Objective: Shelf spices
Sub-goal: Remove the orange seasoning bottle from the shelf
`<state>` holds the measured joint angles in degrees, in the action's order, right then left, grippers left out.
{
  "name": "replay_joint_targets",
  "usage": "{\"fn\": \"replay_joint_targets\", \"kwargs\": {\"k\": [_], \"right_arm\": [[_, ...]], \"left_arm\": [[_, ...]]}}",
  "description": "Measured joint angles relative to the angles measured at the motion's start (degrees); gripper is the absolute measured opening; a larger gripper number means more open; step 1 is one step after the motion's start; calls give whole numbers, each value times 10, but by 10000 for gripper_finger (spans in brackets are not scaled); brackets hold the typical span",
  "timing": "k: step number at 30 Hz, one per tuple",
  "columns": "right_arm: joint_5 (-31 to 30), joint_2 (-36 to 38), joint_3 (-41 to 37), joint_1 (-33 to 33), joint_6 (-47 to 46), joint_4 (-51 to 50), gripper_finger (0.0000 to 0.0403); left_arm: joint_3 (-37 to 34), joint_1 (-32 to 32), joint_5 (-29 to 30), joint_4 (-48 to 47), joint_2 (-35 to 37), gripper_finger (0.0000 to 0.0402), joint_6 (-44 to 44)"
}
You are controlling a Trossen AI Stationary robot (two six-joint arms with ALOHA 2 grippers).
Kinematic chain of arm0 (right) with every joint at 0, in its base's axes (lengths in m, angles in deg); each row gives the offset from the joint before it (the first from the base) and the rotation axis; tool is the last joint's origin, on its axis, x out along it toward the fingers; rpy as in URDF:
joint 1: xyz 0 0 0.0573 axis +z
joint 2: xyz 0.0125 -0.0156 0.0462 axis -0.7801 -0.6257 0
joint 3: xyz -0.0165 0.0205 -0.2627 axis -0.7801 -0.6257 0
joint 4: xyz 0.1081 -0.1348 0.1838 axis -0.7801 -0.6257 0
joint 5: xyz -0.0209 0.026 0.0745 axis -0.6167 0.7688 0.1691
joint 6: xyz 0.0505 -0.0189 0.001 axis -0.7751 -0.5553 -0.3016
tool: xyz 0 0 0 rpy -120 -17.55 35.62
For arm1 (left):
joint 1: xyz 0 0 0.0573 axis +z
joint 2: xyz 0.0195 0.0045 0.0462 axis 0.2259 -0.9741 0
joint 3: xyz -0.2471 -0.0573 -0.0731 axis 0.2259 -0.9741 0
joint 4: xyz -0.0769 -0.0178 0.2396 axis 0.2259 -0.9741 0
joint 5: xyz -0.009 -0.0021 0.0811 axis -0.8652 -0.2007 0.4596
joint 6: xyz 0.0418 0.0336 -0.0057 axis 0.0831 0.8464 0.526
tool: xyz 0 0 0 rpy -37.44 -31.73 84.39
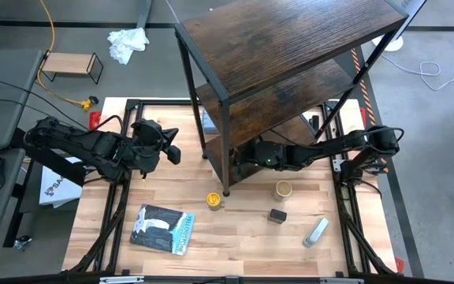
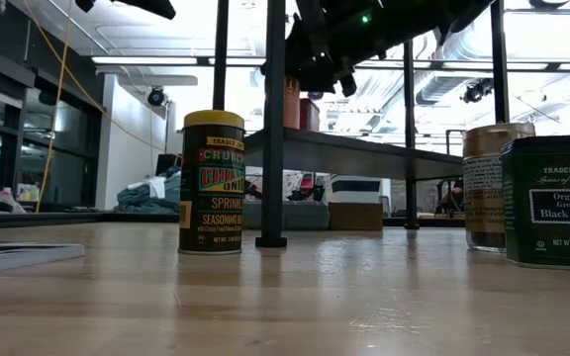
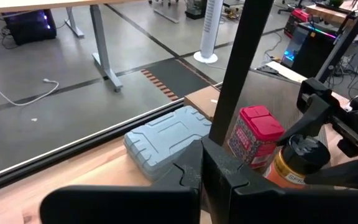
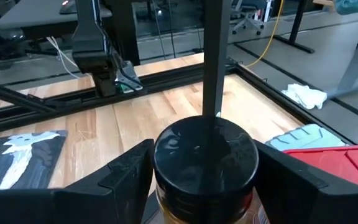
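Fingers of the right gripper (image 4: 204,171) surround a black-lidded brown jar (image 4: 205,163) on the dark wood-grain shelf's (image 1: 290,35) lower board, beside a red spice tin (image 3: 254,134). Left gripper (image 1: 170,146), closed together, hovers near the table's left edge.

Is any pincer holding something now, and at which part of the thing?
The right pincer is not yet closed on the brown jar by its black lid, on the shelf. The left pincer is shut, empty.

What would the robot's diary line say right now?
right claw: around brown jar on shelf | left claw: shut, waiting | red one: shelved
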<state>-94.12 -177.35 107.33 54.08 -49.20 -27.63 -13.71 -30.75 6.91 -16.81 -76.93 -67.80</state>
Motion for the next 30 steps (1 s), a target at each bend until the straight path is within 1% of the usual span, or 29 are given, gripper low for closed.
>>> {"fn": "replay_joint_targets", "kwargs": {"k": [2, 4, 6, 7, 10, 12, 14, 16, 19, 21, 23, 27, 30], "right_arm": [[-8, 2, 0, 0, -1, 1, 237], [-18, 13, 1, 3, 1, -2, 212], [-18, 31, 9, 5, 5, -28, 188], [-19, 40, 14, 7, 10, -48, 189], [-24, 77, 24, 8, 25, -133, 189], [-25, 117, 28, 13, 28, -204, 189], [-30, 168, 32, 24, 11, -275, 189], [-31, 220, 33, 45, -27, -361, 189], [-38, 293, 33, 101, -129, -502, 189], [-50, 332, 33, 154, -214, -592, 189], [-66, 351, 33, 218, -313, -683, 189], [-119, 338, 31, 349, -519, -820, 189], [-162, 297, 31, 424, -644, -884, 189]], "left_arm": [[0, 0, 0, 0, 0, 0, 0], [0, 0, 0, 0, 0, 0, 0], [0, 0, 0, -1, 0, 0, 6], [0, 0, -1, -1, 0, 0, 10], [0, 0, -1, -2, 0, 0, 21], [0, 0, -1, -2, 0, 0, 26], [0, 0, -1, -3, 0, 0, 31], [0, 0, -1, -8, 0, 0, 31], [0, 0, -1, -13, 0, 0, 30], [0, 0, -2, -13, 0, 0, 31], [0, 0, -4, -13, 0, 0, 31], [0, 0, -4, -14, 0, 0, 31], [0, 0, -5, -16, 0, 0, 31]]}}
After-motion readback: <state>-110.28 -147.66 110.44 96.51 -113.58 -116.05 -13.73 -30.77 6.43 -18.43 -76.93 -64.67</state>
